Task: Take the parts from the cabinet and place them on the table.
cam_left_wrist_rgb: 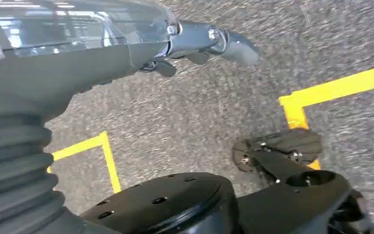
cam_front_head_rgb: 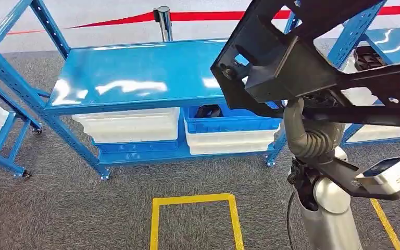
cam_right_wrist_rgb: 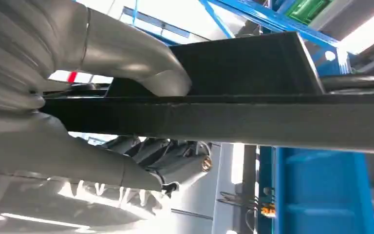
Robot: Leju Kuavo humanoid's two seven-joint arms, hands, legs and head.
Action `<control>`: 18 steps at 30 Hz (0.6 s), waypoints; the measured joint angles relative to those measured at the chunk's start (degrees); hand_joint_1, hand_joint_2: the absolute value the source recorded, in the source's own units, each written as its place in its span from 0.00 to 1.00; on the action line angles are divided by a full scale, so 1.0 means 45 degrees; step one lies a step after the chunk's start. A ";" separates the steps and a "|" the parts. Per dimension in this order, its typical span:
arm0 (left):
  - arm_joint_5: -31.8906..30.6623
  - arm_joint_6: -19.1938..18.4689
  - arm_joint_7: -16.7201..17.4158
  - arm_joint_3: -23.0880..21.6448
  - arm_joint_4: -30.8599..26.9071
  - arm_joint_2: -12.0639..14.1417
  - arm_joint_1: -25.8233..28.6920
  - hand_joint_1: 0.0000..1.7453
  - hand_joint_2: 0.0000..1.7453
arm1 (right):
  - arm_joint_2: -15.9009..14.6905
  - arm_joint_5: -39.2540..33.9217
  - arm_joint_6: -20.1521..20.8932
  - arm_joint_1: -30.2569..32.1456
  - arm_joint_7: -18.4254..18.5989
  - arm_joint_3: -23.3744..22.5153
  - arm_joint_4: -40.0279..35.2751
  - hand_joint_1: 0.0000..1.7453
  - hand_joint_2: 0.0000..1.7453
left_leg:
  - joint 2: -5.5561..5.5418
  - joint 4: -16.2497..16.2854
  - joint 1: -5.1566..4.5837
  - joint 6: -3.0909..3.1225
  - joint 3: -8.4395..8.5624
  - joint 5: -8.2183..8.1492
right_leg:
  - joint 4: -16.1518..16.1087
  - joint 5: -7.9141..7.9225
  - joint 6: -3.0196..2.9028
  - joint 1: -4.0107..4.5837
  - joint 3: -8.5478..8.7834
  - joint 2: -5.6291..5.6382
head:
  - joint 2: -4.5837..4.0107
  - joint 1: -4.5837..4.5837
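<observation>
Carrying the black part toward the blue bench, with room for a slip.

My right hand (cam_right_wrist_rgb: pixel 102 146) grips the black part (cam_front_head_rgb: pixel 312 62) by a long bar, thumb above and fingers below, holding it raised above the near right corner of the blue bench (cam_front_head_rgb: pixel 135 73). The part is big and juts well past my grip, so I judge it could twist in my fingers or clip the blue rack upright (cam_front_head_rgb: pixel 354 31) beside it. My left hand (cam_left_wrist_rgb: pixel 209 41) hangs over the carpet holding nothing; how far its fingers spread I cannot tell.
</observation>
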 joint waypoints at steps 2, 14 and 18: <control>-0.0034 0.0000 0.0000 -0.0005 0.0000 0.0000 0.0001 0.00 1.00 | 0.0005 -0.0015 -0.0005 0.0013 -0.0010 -0.0010 -0.0019 1.00 1.00 | -0.0010 0.1517 -0.0027 -0.0017 -0.0510 -0.1218 | -0.0007 0.0103 -0.0180 0.0029 -0.0163 0.0005 | 0.0000 -0.0267; -0.0068 0.0223 -0.0010 -0.0010 0.0000 0.0015 -0.0006 0.00 1.00 | 0.0000 -0.0121 -0.0112 0.0228 -0.0126 -0.0272 -0.0228 1.00 1.00 | -0.0062 -0.0193 -0.0159 0.0219 0.1264 -0.0754 | 0.0247 0.0567 0.0194 0.0158 -0.0662 -0.0035 | 0.0000 -0.0563; -0.0083 0.0218 0.0005 -0.0010 0.0000 0.0015 -0.0016 0.00 1.00 | -0.0010 -0.0117 -0.0126 0.0271 -0.0146 -0.0330 -0.0282 1.00 1.00 | 0.0036 -0.0265 -0.0070 0.0645 0.0840 -0.0406 | 0.2490 -0.1360 0.0342 0.0103 -0.1547 -0.0019 | 0.0000 -0.0364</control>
